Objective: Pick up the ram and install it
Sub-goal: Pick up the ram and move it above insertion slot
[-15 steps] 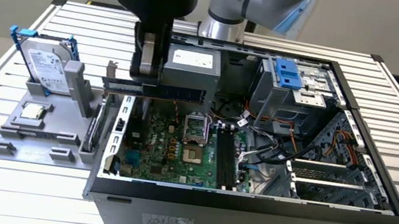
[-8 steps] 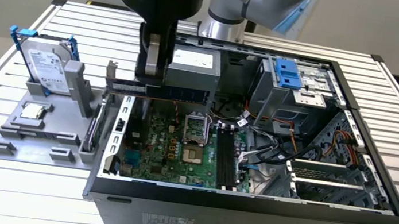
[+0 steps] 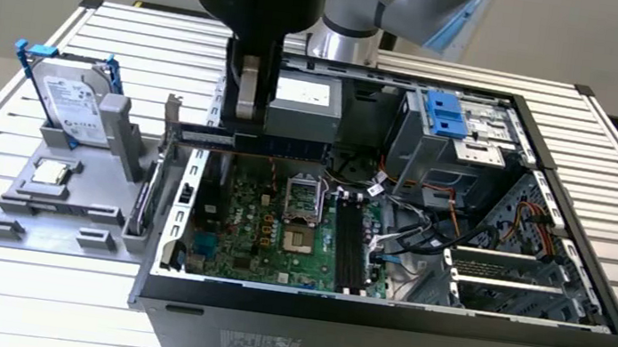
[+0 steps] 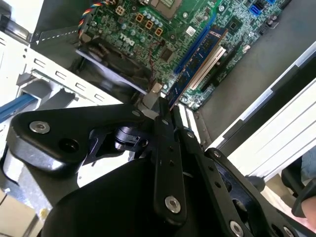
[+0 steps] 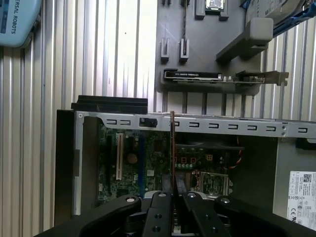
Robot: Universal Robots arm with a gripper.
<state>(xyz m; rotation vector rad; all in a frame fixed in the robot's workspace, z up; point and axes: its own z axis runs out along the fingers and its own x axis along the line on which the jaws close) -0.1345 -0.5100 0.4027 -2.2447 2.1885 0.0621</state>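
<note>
My gripper (image 3: pixel 247 122) is shut on the ram (image 3: pixel 283 145), a long dark blue stick held level above the open computer case (image 3: pixel 386 314). It hangs over the far left part of the green motherboard (image 3: pixel 278 228), up and to the exterior view's left of the black memory slots (image 3: pixel 347 249). In the second wrist view the ram (image 4: pixel 200 57) reaches out from the shut fingertips (image 4: pixel 165 116) over the board. In the first wrist view the ram (image 5: pixel 172 148) shows edge-on as a thin line rising from the gripper (image 5: pixel 173 196) across the case wall.
A grey fixture (image 3: pixel 54 203) at the exterior view's left holds a hard drive in a blue frame (image 3: pixel 70 102), a processor chip (image 3: pixel 51 174) and a card with a metal bracket (image 5: pixel 217 76). Inside the case are the power supply (image 3: pixel 300 105), the drive cage (image 3: pixel 459 126) and loose cables (image 3: pixel 422 229).
</note>
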